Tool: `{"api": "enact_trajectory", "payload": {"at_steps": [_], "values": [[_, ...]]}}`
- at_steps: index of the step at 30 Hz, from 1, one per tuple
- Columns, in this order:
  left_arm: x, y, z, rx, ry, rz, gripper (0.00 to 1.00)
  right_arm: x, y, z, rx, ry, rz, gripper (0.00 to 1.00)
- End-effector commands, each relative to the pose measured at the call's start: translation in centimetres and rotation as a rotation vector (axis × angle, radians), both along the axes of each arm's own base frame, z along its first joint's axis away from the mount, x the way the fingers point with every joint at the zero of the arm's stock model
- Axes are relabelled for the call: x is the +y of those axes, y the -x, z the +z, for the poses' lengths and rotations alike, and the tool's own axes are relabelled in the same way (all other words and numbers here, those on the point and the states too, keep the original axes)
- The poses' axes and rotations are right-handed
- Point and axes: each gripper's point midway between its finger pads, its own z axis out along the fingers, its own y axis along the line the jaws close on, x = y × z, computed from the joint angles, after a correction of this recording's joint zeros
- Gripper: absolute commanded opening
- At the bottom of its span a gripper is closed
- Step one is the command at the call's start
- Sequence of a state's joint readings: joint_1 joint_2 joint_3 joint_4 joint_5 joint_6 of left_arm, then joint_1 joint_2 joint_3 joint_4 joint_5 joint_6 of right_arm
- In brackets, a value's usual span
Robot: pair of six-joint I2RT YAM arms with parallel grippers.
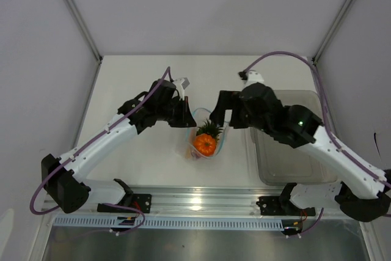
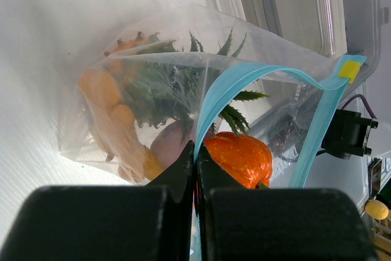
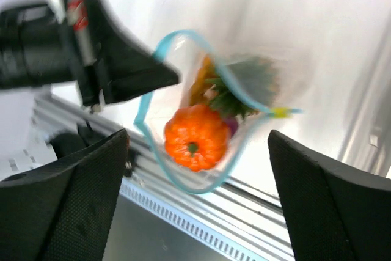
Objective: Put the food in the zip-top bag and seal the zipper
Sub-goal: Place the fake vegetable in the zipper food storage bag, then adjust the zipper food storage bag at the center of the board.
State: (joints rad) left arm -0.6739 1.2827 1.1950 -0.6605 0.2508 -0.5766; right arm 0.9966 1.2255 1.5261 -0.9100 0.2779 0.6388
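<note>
The clear zip-top bag [image 1: 206, 140] stands open-mouthed in the middle of the table, between both grippers. Inside it are a red-orange lumpy piece [image 1: 205, 144], the pineapple's green crown [image 1: 209, 129], orange pieces [image 2: 107, 99] and a purple one [image 2: 174, 145]. My left gripper [image 1: 186, 114] is shut on the teal-blue zipper [image 2: 229, 87] at the left side of the mouth, as the left wrist view [image 2: 197, 151] shows. My right gripper [image 1: 218, 118] is open and empty just above the mouth's right side; in the right wrist view [image 3: 197, 142] the red-orange piece [image 3: 197, 136] lies between its fingers.
A grey translucent bin [image 1: 293, 151] stands right of the bag, under the right arm. A yellow tab [image 2: 349, 68] marks the zipper's far end. The metal rail [image 1: 201, 203] runs along the table's near edge.
</note>
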Motion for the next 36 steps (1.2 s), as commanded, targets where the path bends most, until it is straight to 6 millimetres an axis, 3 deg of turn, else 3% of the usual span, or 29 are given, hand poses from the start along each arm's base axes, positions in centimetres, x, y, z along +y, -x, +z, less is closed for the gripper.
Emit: {"api": "enact_trajectory", "payload": {"at_steps": [1,5,7,8,10,18,21,24,26,29,30,31,33,34,36], "values": [[-0.7,-0.1,2.5,-0.045,0.05,-0.022,0.01,-3.7,1.2,-2.2,0.17,-0.013,-0.135,0.93],[-0.8,0.0,2.5,-0.041,0.057,-0.026,0.01,-4.3,2.0,-4.2,0.212,-0.037,-0.166,0.77],[-0.8,0.0,2.6,-0.045,0.06,-0.028,0.0,-3.7,2.3,-5.4,0.233,-0.051,-0.145,0.69],[-0.8,0.0,2.7,-0.045,0.061,-0.029,0.01,-3.4,2.3,-5.7,0.244,-0.06,-0.137,0.57],[-0.8,0.0,2.9,-0.05,0.063,-0.026,0.01,-2.3,2.3,-6.7,0.273,-0.07,-0.113,0.48],[-1.1,0.2,2.9,-0.037,0.078,-0.038,0.0,-0.7,1.3,-11.4,0.325,-0.006,-0.132,0.31],[-1.1,0.2,2.8,-0.04,0.08,-0.041,0.01,0.2,0.8,-12.0,0.323,-0.017,-0.112,0.27],[-1.0,0.3,2.5,-0.038,0.076,-0.043,0.01,1.0,0.3,-11.9,0.31,-0.033,-0.084,0.19],[-0.8,0.3,2.4,-0.05,0.063,-0.043,0.01,1.4,0.1,-11.9,0.312,-0.024,-0.068,0.0],[0.2,0.2,2.8,-0.094,0.023,-0.044,0.01,1.2,0.1,-10.5,0.291,-0.002,-0.066,0.0],[0.3,0.3,4.0,-0.145,0.02,-0.071,0.01,0.9,-0.1,-9.9,0.264,0.01,-0.079,0.0],[0.4,0.6,4.4,-0.165,0.01,-0.09,0.0,0.9,0.0,-7.8,0.228,-0.018,-0.075,0.0],[1.0,1.2,5.7,-0.222,-0.017,-0.124,0.01,1.0,1.5,-6.1,0.203,-0.018,-0.042,0.0],[1.0,2.0,7.6,-0.274,0.005,-0.148,0.0,0.8,2.1,-4.9,0.187,-0.039,-0.032,0.0],[1.2,3.2,8.4,-0.295,0.007,-0.187,0.0,0.9,3.6,-3.5,0.2,-0.078,-0.016,0.0]]}}
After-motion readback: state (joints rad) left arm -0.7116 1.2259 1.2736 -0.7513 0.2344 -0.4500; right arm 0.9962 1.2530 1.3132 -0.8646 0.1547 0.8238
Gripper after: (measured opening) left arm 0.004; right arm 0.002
